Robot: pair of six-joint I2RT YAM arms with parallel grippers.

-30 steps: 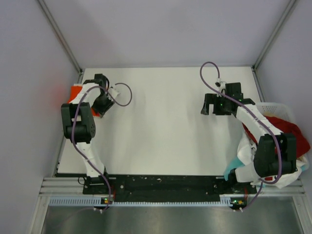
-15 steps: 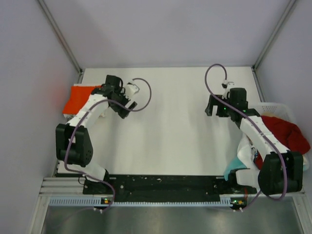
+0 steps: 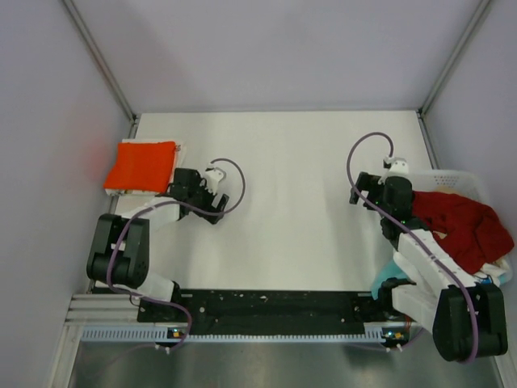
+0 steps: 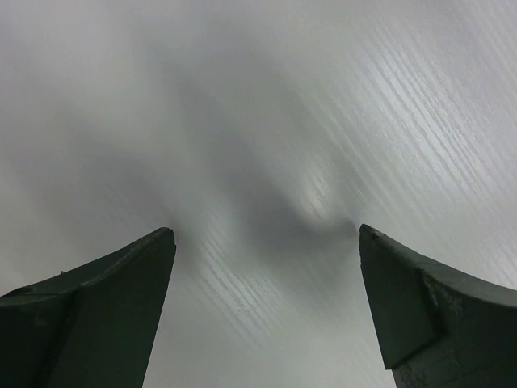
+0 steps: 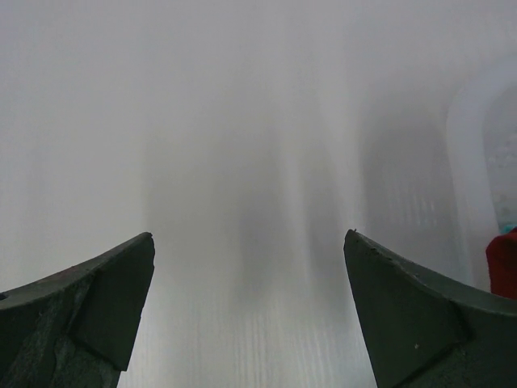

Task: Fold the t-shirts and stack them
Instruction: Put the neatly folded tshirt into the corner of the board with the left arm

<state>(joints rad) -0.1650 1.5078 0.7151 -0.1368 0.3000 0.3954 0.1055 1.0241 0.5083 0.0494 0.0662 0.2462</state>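
Note:
A folded bright orange-red t-shirt point(image 3: 143, 166) lies at the table's back left, on a thin white layer that shows at its right edge. A dark red t-shirt point(image 3: 456, 225) is heaped in the white lattice basket point(image 3: 449, 177) at the right; a sliver of it shows in the right wrist view point(image 5: 503, 260). My left gripper point(image 3: 212, 208) is open and empty over bare table just right of the orange shirt, as the left wrist view point(image 4: 266, 234) shows. My right gripper point(image 3: 359, 192) is open and empty over bare table left of the basket, seen also in the right wrist view point(image 5: 249, 236).
White cloth point(image 3: 406, 249) and a teal cloth point(image 3: 386, 280) hang over the basket's near left side by the right arm's base. The basket's rim point(image 5: 464, 153) shows blurred in the right wrist view. Grey walls close in the table on three sides.
My left gripper has left the orange shirt and moved right and nearer, uncovering the folded shirt. My right gripper has drawn back nearer, toward the basket.

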